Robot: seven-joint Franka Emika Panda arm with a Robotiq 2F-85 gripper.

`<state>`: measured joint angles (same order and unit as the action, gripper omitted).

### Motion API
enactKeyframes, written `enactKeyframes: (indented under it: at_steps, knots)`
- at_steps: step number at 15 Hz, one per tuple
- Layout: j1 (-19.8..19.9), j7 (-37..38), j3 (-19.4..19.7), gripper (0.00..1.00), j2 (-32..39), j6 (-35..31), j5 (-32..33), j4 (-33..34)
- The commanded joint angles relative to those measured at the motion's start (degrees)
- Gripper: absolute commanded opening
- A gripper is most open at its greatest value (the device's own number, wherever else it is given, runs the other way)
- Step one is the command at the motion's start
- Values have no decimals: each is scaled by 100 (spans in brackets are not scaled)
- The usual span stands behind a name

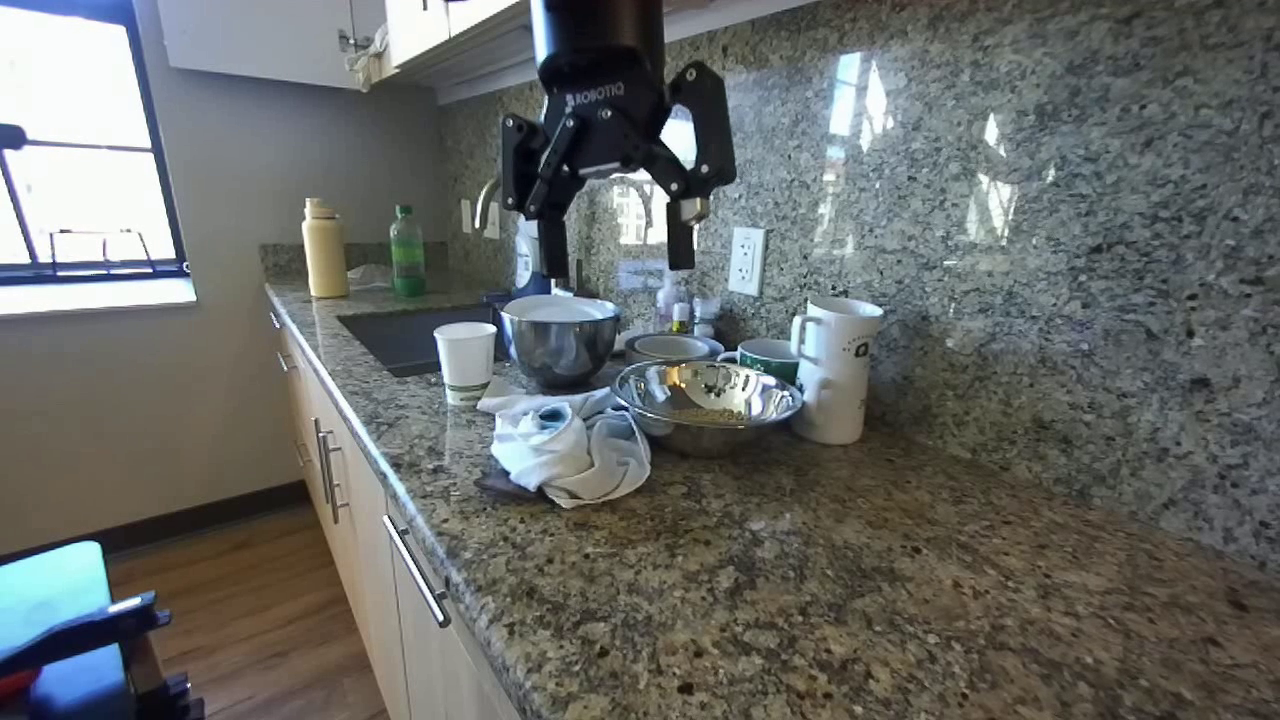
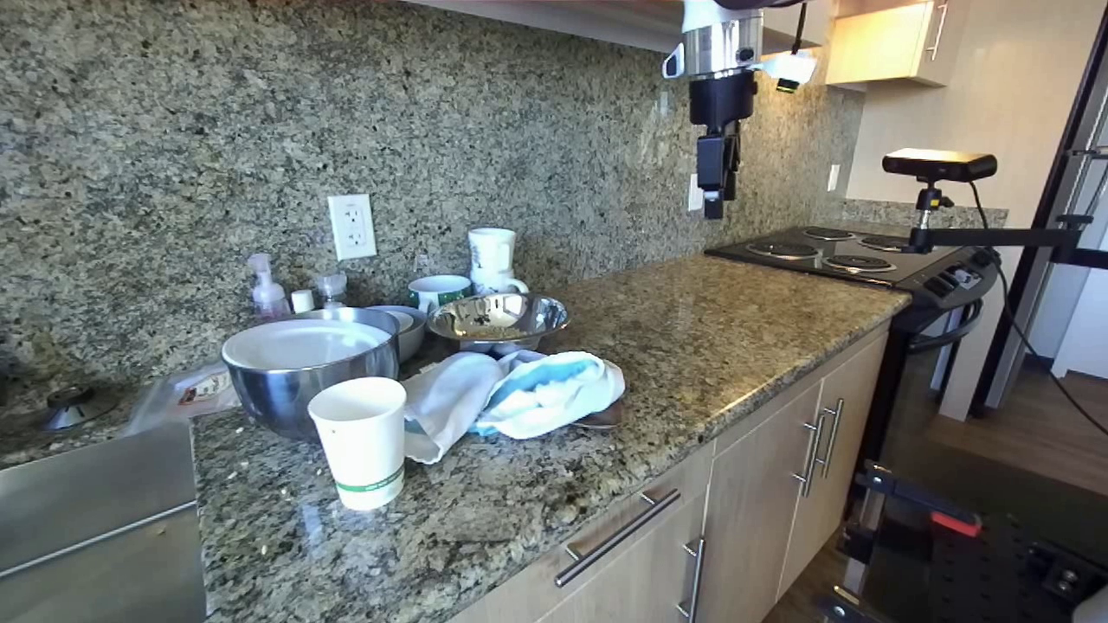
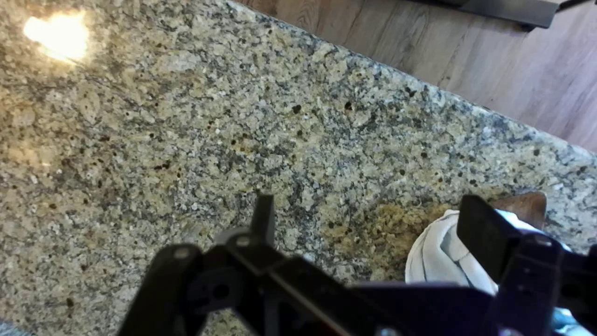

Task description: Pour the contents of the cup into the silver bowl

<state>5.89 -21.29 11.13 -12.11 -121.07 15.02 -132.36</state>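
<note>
Tool [image 1: 617,262]: released, its fingers [image 3: 267,219] spread wide, granite showing between them in the wrist view; it hangs pointing down, high above the bench [image 1: 850,560].
Cup [image 2: 359,441]: white, slightly tapered, with a green band near the foot; upright on the bench, near the sink [image 1: 400,340] and well apart from the tool; its inside bottom is hidden.
Silver bowl [image 1: 700,436]: wide, flared, upright on the bench; small tan bits [image 1: 712,415] lie in its bottom.
Cloth [image 1: 575,455]: white with some blue, bundled on the bench between cup and silver bowl; a brown wooden thing [image 3: 527,207] shows at its edge.
Pot [image 1: 562,352]: shiny steel, near the cup; something white shows in its mouth.
White container [image 1: 838,400]: tall, handled, just beside the silver bowl; cannot tell whether they touch.
Green mug [image 1: 775,364]: near the silver bowl, partly hidden in both exterior views.
Bottles: a yellow bottle [image 1: 324,250] and a green bottle [image 1: 407,252] stand beyond the sink in an exterior view.
Stove [image 2: 827,248]: black, with coil burners, past the bench's opposite end in an exterior view.
</note>
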Motion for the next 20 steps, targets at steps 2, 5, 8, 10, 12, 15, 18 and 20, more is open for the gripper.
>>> enactKeyframes:
  at_steps: [2,5,8,10,12,15,18,20]
  knots:
    - [-207,789,-408,100,683,-47,-392,666]
    - [-444,998,-761,100,1328,-158,-375,1314]
    - [-666,941,-1064,100,2094,-267,-368,2116]
    - [-765,825,-1212,100,2561,-299,-387,2634]
    - [-836,799,-1333,100,2967,-331,-459,3087]
    - [-966,911,-1478,100,3486,-366,-456,3688]
    - [-1053,820,-1636,100,3875,-255,-607,4181]
    - [-1092,690,-1763,100,4102,-151,-785,4475]
